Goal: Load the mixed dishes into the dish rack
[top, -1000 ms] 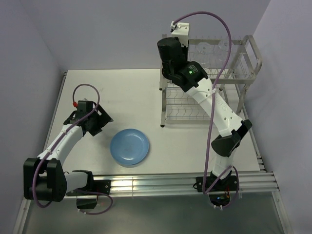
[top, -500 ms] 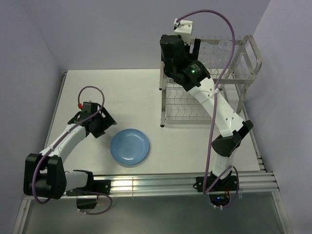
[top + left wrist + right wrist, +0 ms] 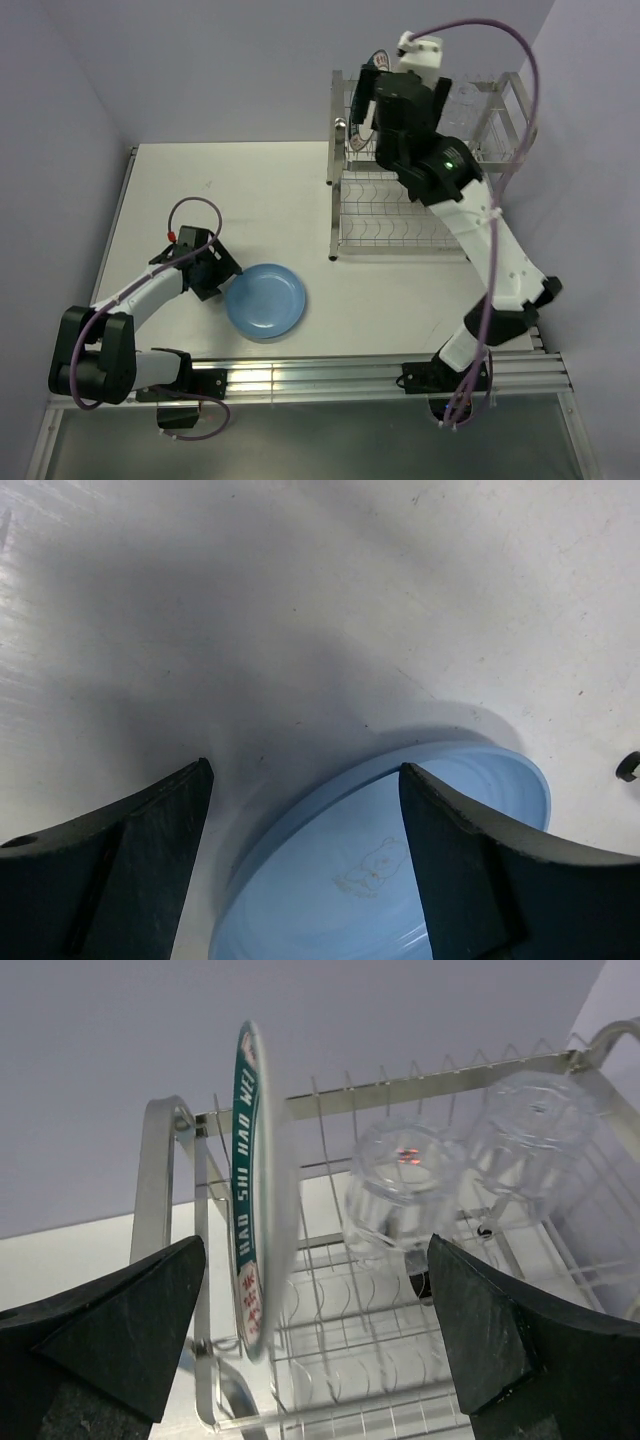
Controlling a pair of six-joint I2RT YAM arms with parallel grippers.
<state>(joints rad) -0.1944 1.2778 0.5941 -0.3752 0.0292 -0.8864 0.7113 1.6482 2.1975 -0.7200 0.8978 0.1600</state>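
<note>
The light-blue plate (image 3: 266,302) lies flat on the table near the front. My left gripper (image 3: 216,272) is low at its left rim and open: in the left wrist view the plate (image 3: 400,880) has its rim between the fingers of the gripper (image 3: 305,770), neither visibly touching. The white plate with the teal rim (image 3: 255,1190) stands upright in the dish rack's (image 3: 400,215) top tier. My right gripper (image 3: 315,1245) hangs open just in front of it, holding nothing. Two clear glasses (image 3: 405,1185) (image 3: 530,1135) sit upturned to the plate's right.
The rack (image 3: 330,1095) fills the back right of the table, and its lower wire shelf shows bare slots. The right arm (image 3: 480,215) reaches over the rack's front. The table's near edge is a metal rail (image 3: 330,372).
My right gripper has opened and let go of the white plate, which now stands in the top tier; the arm swung right. My left gripper came down to the blue plate's rim.
</note>
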